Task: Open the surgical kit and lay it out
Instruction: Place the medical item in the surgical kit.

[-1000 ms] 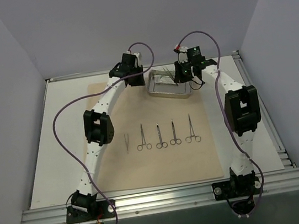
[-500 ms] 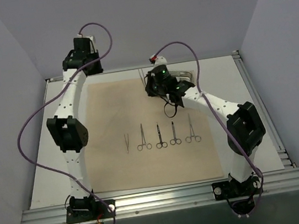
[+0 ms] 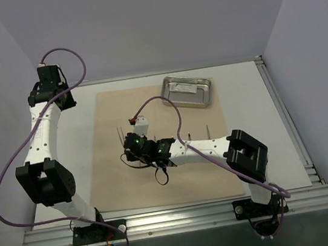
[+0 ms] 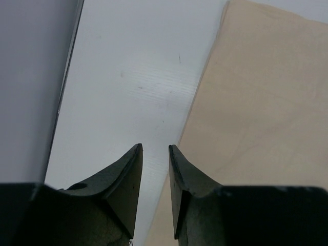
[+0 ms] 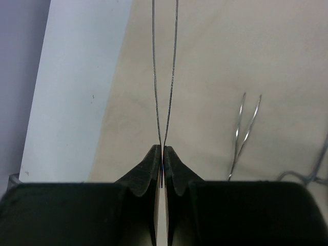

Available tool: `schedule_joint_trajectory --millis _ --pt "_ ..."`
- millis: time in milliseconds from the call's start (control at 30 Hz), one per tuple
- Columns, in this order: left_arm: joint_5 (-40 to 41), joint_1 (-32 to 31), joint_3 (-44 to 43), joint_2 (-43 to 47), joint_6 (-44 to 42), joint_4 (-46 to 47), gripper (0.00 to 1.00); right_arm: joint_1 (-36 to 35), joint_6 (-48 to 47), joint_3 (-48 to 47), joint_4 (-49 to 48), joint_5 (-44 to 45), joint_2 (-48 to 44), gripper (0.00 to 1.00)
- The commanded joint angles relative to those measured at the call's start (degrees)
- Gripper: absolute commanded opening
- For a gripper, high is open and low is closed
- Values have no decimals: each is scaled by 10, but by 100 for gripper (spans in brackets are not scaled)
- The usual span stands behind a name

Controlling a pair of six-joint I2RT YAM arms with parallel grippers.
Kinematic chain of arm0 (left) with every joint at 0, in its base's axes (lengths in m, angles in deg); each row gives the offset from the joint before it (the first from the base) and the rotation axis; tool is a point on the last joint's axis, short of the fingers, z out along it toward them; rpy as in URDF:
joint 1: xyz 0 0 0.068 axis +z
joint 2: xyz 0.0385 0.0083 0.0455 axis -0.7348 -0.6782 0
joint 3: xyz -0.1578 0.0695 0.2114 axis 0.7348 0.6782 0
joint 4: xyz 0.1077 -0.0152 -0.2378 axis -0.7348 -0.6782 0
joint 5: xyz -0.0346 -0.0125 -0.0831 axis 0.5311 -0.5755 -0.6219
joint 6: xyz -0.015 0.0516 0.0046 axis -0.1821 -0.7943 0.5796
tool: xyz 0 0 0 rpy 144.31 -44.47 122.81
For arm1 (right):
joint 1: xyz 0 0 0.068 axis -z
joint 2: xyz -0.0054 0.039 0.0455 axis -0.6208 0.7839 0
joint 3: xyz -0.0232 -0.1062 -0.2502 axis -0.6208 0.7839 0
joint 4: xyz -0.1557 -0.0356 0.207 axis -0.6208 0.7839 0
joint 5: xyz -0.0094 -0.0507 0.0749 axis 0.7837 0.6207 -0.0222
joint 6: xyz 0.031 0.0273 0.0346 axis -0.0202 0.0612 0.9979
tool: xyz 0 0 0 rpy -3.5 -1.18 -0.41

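Right arm [image 3: 204, 149]: folded low, elbow near its base, forearm reaching left across the near half of the cloth [image 3: 117, 184].
Right tool [image 5: 162, 148]: clamped on the joined end of the tweezers [image 5: 158, 102]. Their long axis runs near to far and the two prongs spread toward the far side, close to the cloth's left edge.
Second tweezers [image 5: 236, 154]: flat on the cloth just right of the held pair, same heading, not touching it.
Clamps [image 3: 189, 135]: in the top view only four tips show past the forearm, pointing far.
Left arm [image 3: 40, 134]: raised and extended to the far left corner.
Left tool [image 4: 155, 147]: fingers partly apart, nothing between them, over the bare worktop [image 3: 258, 97] just beside the cloth's left edge.
Tray [image 3: 210, 92]: far right corner of the cloth, a white packet [image 3: 182, 88] inside.
Changes over the last second: the right tool has left the tray for the near left of the cloth. The left tool has swung from beside the tray out to the left. The forearm now hides most of the instrument row.
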Motion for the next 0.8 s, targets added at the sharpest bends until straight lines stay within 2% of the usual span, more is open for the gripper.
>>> schedule_joint_trajectory --millis 0,133,300,767 --pt "-3 2 83 53 -16 55 36 -20 84 29 -34 70 16 0" --pt "-22 6 153 103 -18 73 36 -42 134 34 -59 82 52 0" --pt "-31 11 198 135 -19 87 36 -60 148 -15 -14 101 105 0" --pt "-61 31 219 155 -19 93 37 -65 206 -10 23 90 133 0"
